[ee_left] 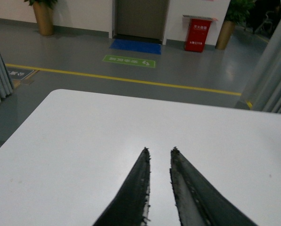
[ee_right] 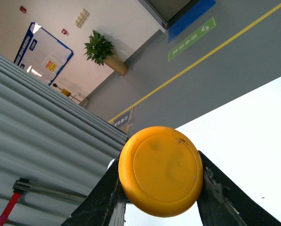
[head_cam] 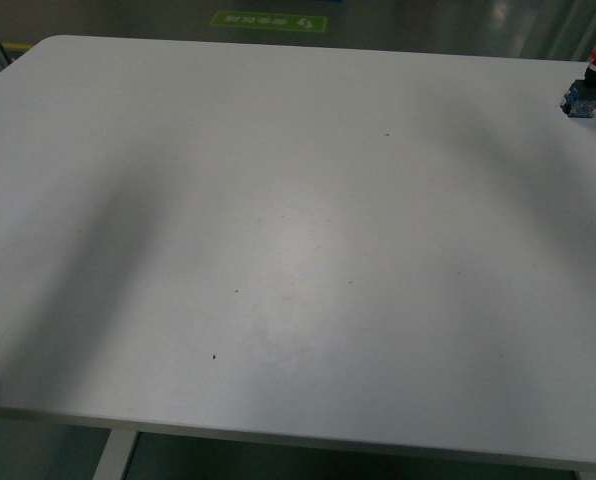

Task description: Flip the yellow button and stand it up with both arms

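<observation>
Right claw (ee_right: 158,162) apparently clamps yellow button (ee_right: 160,170) over white table (ee_right: 253,122), grey floor (ee_right: 216,80) beyond.

No text is legible; the green floor sign (ee_left: 129,61) is blurred.

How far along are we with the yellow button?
Done: pickup, the right gripper holds the yellow button, cap toward its camera, off the table. In hand: the transfer; the left gripper hovers empty, jaws slightly apart. Left: flipping it and standing it upright.
</observation>
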Controlling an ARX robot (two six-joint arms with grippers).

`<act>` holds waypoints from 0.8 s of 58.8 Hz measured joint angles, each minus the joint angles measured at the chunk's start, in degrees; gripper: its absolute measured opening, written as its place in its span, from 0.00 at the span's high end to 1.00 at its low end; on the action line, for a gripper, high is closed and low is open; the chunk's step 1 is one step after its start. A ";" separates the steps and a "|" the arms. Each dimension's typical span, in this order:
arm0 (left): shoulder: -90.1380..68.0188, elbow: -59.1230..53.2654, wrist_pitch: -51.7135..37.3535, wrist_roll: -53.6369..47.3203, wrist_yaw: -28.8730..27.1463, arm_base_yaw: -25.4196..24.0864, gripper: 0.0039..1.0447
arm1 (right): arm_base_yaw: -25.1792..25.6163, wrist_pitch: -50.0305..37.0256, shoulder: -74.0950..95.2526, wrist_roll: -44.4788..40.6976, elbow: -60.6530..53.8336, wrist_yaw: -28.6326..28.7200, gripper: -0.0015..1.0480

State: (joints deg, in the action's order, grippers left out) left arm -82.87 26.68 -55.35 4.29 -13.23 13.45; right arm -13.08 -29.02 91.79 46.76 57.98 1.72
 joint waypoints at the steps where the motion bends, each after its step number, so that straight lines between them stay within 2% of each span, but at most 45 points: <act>1: 0.85 -1.07 -0.17 -0.79 0.70 -0.26 0.91 | 0.02 -0.17 -0.09 -0.04 -0.15 0.09 0.68; 3: 2.19 -2.58 -0.33 -1.46 1.42 -0.70 0.96 | 0.04 -0.39 -0.24 -0.09 -0.52 0.09 0.68; 5: 4.35 -4.83 -0.59 -2.21 2.25 -1.55 0.97 | 0.28 -0.76 -0.44 -0.07 -1.01 0.24 0.68; 19: 15.19 -14.43 0.37 -3.41 5.86 -5.90 0.97 | 1.70 -1.11 -1.75 -0.11 -3.67 1.46 0.68; 30: 24.79 -20.13 4.63 -3.78 8.41 -8.48 0.97 | 2.56 -1.92 -4.11 -1.70 -6.29 2.56 0.68; 32: 24.98 -21.44 2.60 -3.80 8.94 -8.81 0.97 | 2.73 -1.97 -4.55 -2.03 -6.58 2.75 0.68; 36: 26.73 -23.34 3.37 -3.85 12.85 -11.89 0.97 | 2.89 -1.97 -5.22 -2.60 -7.06 2.91 0.68; 47: 35.08 -25.03 9.81 -3.85 13.03 -13.29 0.97 | 3.19 -1.88 -6.62 -4.04 -8.44 2.86 0.68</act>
State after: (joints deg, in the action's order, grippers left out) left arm -47.79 1.65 -45.54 0.45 -0.21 0.16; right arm -9.89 -30.89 85.17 42.72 49.54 4.58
